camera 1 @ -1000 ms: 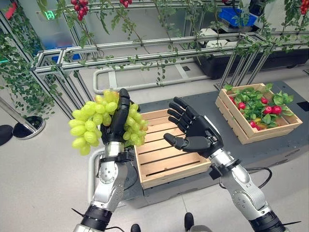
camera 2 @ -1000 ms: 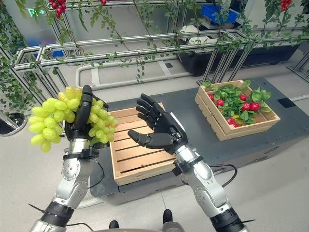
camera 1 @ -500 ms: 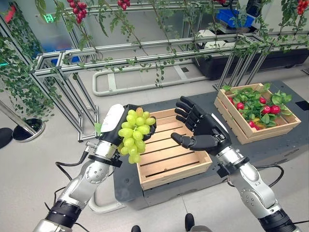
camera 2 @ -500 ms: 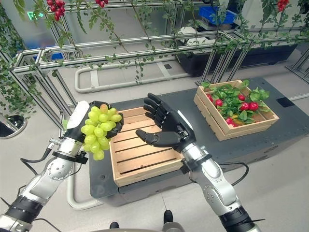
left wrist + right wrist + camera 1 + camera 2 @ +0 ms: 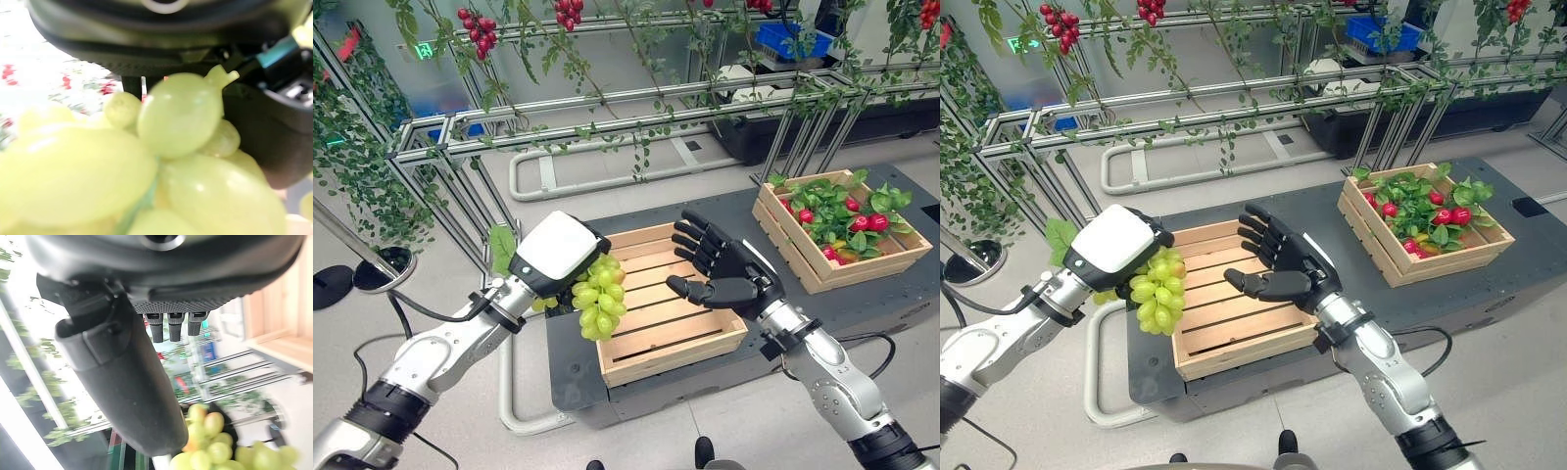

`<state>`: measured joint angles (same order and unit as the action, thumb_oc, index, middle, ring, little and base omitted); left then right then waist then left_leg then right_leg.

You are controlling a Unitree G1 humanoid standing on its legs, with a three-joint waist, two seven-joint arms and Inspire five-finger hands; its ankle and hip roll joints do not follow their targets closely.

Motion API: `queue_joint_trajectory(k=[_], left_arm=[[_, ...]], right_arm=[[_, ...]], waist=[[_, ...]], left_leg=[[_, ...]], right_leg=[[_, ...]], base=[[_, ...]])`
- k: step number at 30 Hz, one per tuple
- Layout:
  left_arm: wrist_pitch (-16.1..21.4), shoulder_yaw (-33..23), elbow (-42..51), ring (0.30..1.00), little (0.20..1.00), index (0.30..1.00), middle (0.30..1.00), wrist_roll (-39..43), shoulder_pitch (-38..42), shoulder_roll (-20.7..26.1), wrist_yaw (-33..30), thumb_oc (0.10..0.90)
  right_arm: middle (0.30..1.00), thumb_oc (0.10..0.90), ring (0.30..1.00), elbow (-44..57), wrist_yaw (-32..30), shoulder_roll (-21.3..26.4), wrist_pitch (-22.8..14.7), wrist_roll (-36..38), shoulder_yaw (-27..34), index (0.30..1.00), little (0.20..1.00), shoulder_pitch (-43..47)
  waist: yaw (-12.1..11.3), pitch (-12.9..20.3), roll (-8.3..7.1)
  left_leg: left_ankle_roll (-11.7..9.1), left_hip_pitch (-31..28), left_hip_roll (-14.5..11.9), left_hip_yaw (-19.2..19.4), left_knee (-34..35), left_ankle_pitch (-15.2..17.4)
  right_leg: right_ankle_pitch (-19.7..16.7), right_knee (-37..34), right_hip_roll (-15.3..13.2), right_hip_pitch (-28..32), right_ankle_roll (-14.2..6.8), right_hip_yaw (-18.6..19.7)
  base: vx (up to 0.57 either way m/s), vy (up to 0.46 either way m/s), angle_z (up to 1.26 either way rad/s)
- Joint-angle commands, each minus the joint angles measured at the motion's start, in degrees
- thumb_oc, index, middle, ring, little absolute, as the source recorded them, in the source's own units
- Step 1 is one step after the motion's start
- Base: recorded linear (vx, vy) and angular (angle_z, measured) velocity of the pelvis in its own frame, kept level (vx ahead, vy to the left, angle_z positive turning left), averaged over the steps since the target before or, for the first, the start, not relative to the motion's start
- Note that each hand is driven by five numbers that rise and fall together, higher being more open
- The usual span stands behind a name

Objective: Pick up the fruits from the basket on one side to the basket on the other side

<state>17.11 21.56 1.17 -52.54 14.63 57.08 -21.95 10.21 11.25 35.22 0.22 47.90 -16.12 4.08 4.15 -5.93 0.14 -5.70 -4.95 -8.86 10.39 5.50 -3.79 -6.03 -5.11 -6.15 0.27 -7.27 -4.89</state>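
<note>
Our left hand (image 5: 558,257), clenched round the bunch of green grapes (image 5: 598,298), has turned palm-down over the last second and come down by the empty wooden crate (image 5: 666,323), so the bunch now dangles over its left rim. We judge the drop is close. Our right hand (image 5: 729,274) stays spread above the crate, empty. The leafy fruit crate (image 5: 838,227) sits well apart at right.

A dark platform (image 5: 685,211) on the grey floor (image 5: 431,284) carries two wooden crates well apart: a slatted one (image 5: 671,338) and one (image 5: 822,274) filled with leaves and red fruit.
</note>
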Motion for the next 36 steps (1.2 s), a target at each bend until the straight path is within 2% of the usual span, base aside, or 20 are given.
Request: queue_joint_trajectory(k=[1,2,5,7,8,9,10,11,12,13,14,16,17,22,24,33,36], left_arm=[[-2.46,-0.41,2.18,0.300,0.300,0.300,0.300,0.86,12.39,0.07,-4.66,0.400],[-2.10,-0.36,2.06,0.300,0.300,0.300,0.300,1.46,12.68,-0.40,-4.54,0.400],[-1.07,-0.08,1.83,0.300,0.300,0.300,0.300,6.08,13.14,-1.46,-3.16,0.400],[0.94,-0.90,1.41,0.300,0.300,0.300,0.300,10.24,12.73,-3.33,-1.33,0.400],[1.33,-1.09,1.29,0.300,0.300,0.300,0.300,8.00,12.67,-3.85,-2.21,0.400],[1.53,-1.07,1.47,0.300,0.300,0.300,0.300,4.51,12.90,-3.96,-3.52,0.400],[1.87,-0.68,1.62,0.300,0.300,0.300,0.300,0.51,13.71,-3.65,-5.71,0.400],[2.17,-0.71,2.46,0.300,0.300,0.300,0.300,-2.82,14.51,-3.35,-6.37,0.400],[2.28,-0.76,2.78,0.300,0.300,0.300,0.300,-3.78,14.68,-3.30,-6.50,0.400],[2.13,-0.72,3.36,0.300,0.300,0.300,0.300,-5.76,14.95,-3.16,-6.43,0.400],[1.91,-0.15,5.67,0.300,0.300,0.300,0.300,-10.18,15.89,-2.78,-5.26,0.400],[2.10,0.70,6.82,0.300,0.300,0.300,0.300,-14.00,16.59,-2.22,-4.39,0.400],[2.38,2.06,7.77,0.300,0.300,0.300,0.300,-16.79,17.59,-1.56,-3.36,0.400],[3.52,7.15,9.56,0.300,0.300,0.300,0.300,-22.47,22.39,-0.38,1.51,0.400],[3.74,8.30,10.24,0.300,0.300,0.300,0.300,-23.84,23.49,-0.49,2.16,0.400],[2.77,7.81,11.38,0.300,0.300,0.300,0.300,-26.13,24.37,0.70,1.46,0.400],[2.14,7.24,11.47,0.300,0.300,0.300,0.300,-26.41,24.29,1.20,0.77,0.400]], right_arm=[[0.900,0.800,0.900,4.34,3.26,0.29,-8.91,0.88,1.65,0.900,0.900,6.54],[0.900,0.800,0.900,4.37,3.05,-0.05,-10.89,-1.96,1.34,0.900,0.900,7.10],[0.900,0.800,0.900,4.77,2.75,-0.40,-12.52,-4.10,0.46,0.900,0.900,8.29],[0.900,0.800,0.900,4.65,1.06,-0.45,-15.81,-7.87,0.12,0.900,0.900,9.45],[0.900,0.800,0.900,4.20,0.85,-0.65,-16.70,-8.35,0.02,0.900,0.900,9.97],[0.900,0.800,0.900,3.81,0.68,-0.72,-16.09,-7.73,0.01,0.900,0.900,10.42],[0.900,0.800,0.900,3.02,-1.23,-0.77,-11.37,-4.18,-0.01,0.900,0.900,10.65],[0.900,0.800,0.900,0.95,-1.60,-1.34,-8.63,-2.04,-0.01,0.900,0.900,9.97],[0.900,0.800,0.900,0.35,-0.98,-1.51,-7.77,-1.11,-0.01,0.900,0.900,9.78],[0.900,0.800,0.900,-0.18,-0.45,-1.76,-5.74,1.54,-0.11,0.900,0.900,9.39],[0.900,0.800,0.900,-1.08,0.82,-2.61,-1.04,4.27,-1.06,0.900,0.900,7.13],[0.900,0.800,0.900,-0.80,2.11,-2.46,1.08,5.38,-2.06,0.900,0.900,6.21],[0.900,0.800,0.900,-0.04,1.85,-1.69,3.47,7.29,-2.88,0.900,0.900,5.64],[0.900,0.800,0.900,-1.53,-0.08,-1.21,7.22,14.16,-6.36,0.900,0.900,7.51],[0.900,0.800,0.900,-1.77,-0.92,-1.71,7.64,14.82,-7.66,0.900,0.900,8.01],[0.900,0.800,0.900,-2.67,-1.61,-3.14,10.55,16.78,-9.43,0.900,0.900,6.94],[0.900,0.800,0.900,-2.52,-1.02,-2.57,10.33,17.73,-9.16,0.900,0.900,6.42]], waist=[[0.53,5.25,-0.25],[0.40,5.38,-0.26],[0.08,5.65,-0.18],[-0.39,5.86,-0.19],[-0.50,5.93,-0.19],[-0.62,6.07,-0.20],[-0.64,6.26,-0.23],[-0.57,6.38,-0.28],[-0.54,6.42,-0.30],[-0.48,6.44,-0.29],[-0.14,6.36,-0.29],[0.13,6.20,-0.32],[0.27,6.17,-0.36],[0.27,6.18,-0.54],[0.09,6.22,-0.51],[-0.35,6.28,-0.68],[-0.33,6.23,-0.80]], left_leg=[[1.07,-0.49,0.45,-2.07,-0.50,3.66],[1.10,-0.45,0.50,-2.25,-0.50,3.72],[1.19,-0.34,0.59,-2.61,-0.50,3.76],[1.21,-0.34,0.62,-3.02,-0.50,3.79],[1.18,-0.38,0.60,-3.12,-0.50,3.82],[1.16,-0.43,0.60,-3.17,-0.50,3.87],[1.11,-0.49,0.55,-3.07,-0.50,3.95],[1.06,-0.41,0.53,-3.01,-0.50,3.92],[1.06,-0.37,0.53,-2.98,-0.50,3.91],[1.03,-0.31,0.52,-2.97,-0.50,3.87],[0.88,-0.11,0.46,-2.97,-0.50,3.67],[0.97,-0.05,0.46,-2.91,-0.50,3.62],[0.93,0.06,0.49,-2.93,-0.50,3.53],[0.94,-0.03,0.66,-3.27,-0.50,3.44],[0.97,-0.05,0.71,-3.46,-0.50,3.43],[0.83,-0.04,0.52,-3.38,-0.50,3.28],[0.75,-0.16,0.42,-3.16,-0.50,3.22]], right_leg=[[2.28,0.11,-2.04,1.69,-1.92,-0.44],[2.36,0.11,-2.01,1.74,-1.91,-0.48],[2.52,0.11,-1.96,1.81,-1.85,-0.52],[2.66,0.11,-1.86,1.93,-1.77,-0.48],[2.68,0.11,-1.83,1.99,-1.77,-0.45],[2.71,0.11,-1.85,2.06,-1.81,-0.47],[2.80,0.11,-1.96,2.16,-1.86,-0.56],[2.79,0.11,-1.99,2.11,-1.89,-0.63],[2.79,0.11,-2.01,2.09,-1.91,-0.65],[2.75,0.11,-2.03,2.03,-1.94,-0.68],[2.56,0.11,-2.14,1.82,-2.08,-0.84],[2.45,0.11,-2.19,1.70,-2.13,-0.86],[2.35,0.11,-2.23,1.62,-2.17,-1.02],[2.27,0.11,-2.27,1.75,-2.17,-1.50],[2.32,0.11,-2.29,1.83,-2.20,-1.67],[2.38,0.11,-2.26,1.96,-2.24,-1.97],[2.36,0.11,-2.29,2.05,-2.25,-2.10]], base=[[0.01,-0.014,0.04],[0.01,-0.013,0.04],[0.00,-0.003,0.01],[0.00,0.000,0.00],[0.00,0.000,0.00],[0.00,0.000,0.00],[0.00,0.000,0.00],[0.00,0.000,0.00],[0.00,0.000,0.00],[0.00,0.000,0.00],[0.00,0.000,0.00],[-0.03,-0.016,0.02],[0.00,0.000,0.00],[0.00,0.000,0.00],[0.00,0.000,0.00],[0.00,-0.004,0.03],[0.00,-0.004,0.03]])
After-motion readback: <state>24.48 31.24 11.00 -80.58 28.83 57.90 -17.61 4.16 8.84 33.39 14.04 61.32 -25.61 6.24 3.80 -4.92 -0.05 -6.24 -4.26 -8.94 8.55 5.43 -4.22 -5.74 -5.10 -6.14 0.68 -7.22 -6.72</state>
